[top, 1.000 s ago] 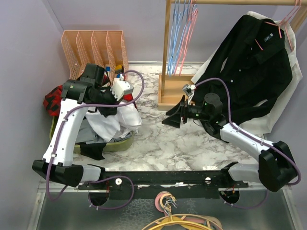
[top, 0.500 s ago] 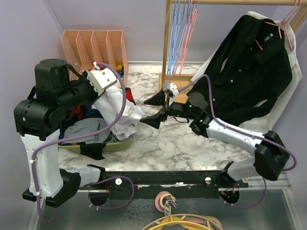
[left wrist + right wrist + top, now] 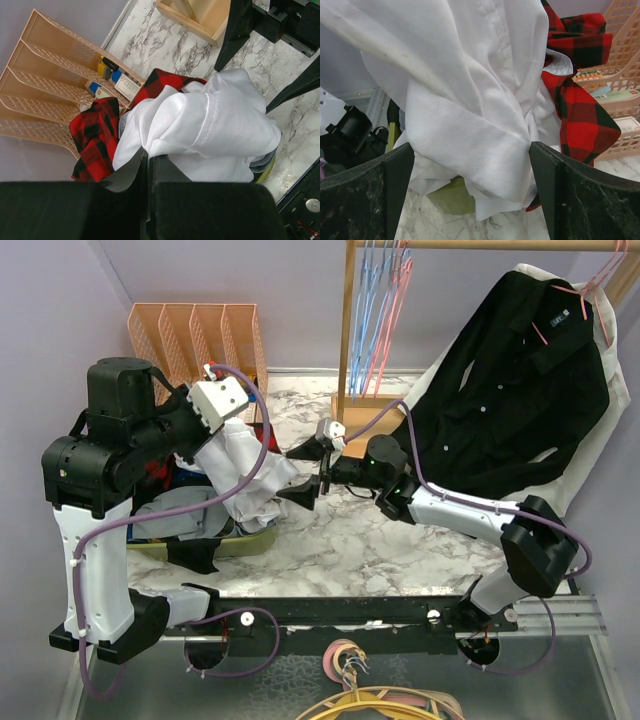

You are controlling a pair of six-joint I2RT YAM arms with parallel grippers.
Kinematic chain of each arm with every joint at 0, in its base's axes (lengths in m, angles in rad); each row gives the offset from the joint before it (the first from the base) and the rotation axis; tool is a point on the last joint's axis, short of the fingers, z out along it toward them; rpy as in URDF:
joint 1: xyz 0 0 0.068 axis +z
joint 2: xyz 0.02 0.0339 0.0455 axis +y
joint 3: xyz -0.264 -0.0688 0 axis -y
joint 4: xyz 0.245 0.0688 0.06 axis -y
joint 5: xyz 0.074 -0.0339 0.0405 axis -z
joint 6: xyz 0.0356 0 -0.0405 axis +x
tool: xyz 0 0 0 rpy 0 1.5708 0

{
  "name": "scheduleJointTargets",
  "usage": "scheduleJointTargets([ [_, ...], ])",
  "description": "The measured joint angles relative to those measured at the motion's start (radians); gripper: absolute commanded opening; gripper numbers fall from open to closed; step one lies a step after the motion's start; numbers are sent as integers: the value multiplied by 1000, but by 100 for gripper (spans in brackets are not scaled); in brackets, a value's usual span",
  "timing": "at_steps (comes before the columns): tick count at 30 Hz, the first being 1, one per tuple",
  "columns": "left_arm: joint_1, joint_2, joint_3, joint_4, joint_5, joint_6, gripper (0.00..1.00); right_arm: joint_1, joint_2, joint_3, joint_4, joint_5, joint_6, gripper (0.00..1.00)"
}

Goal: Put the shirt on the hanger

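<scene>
Just ahead of the arm bases, at about 9 o'clock in the overhead view, the shirt (image 3: 245, 475) hung in a crumpled white bundle from the left gripper (image 3: 149, 159). Its jaws were pinched closed on a fold near the top of the bundle, above a green bin (image 3: 240, 540) of other clothes. The right gripper (image 3: 300, 475) faced the bundle from the 3 o'clock side with jaws spread wide, holding nothing, the cloth just ahead of the gap. The fabric looked thin, light and limp, likely to slide and bunch rather than keep any shape. A seamed part such as the collar or a shoulder would probably give the surest hold, though which part was which could not be told. Behind the bundle lay a red-and-black plaid shirt (image 3: 95, 132). Farther off, at 12 o'clock, the hanger (image 3: 398, 310) hung on the wooden rack (image 3: 347, 360), well apart.
</scene>
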Motion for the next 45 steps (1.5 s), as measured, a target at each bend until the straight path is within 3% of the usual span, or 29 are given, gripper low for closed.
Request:
scheduleJointTargets([
  [12,0,-3,0,24,-81,0,0,8,113,-58,109,61,-4,98],
  [19,0,-6,-2,32,-93,0,0,8,116,-61,146,121,2,50],
  [20,0,-6,-2,32,-94,0,0,8,119,-56,166,132,6,37],
  [21,0,-6,-2,32,-94,0,0,8,121,-56,185,141,14,13],
  [22,0,-6,-2,32,-94,0,0,8,122,-58,206,155,27,3],
  [28,0,-6,25,26,-93,0,0,8,77,-77,267,228,55,1],
  [32,0,-5,68,23,-95,-1,0,8,-53,2,112,235,34,1],
  [38,-26,51,277,66,-118,-35,0,8,-232,416,-198,313,-110,1],
  [45,-140,203,653,240,-73,-143,0,8,-232,930,-447,389,-319,1],
])
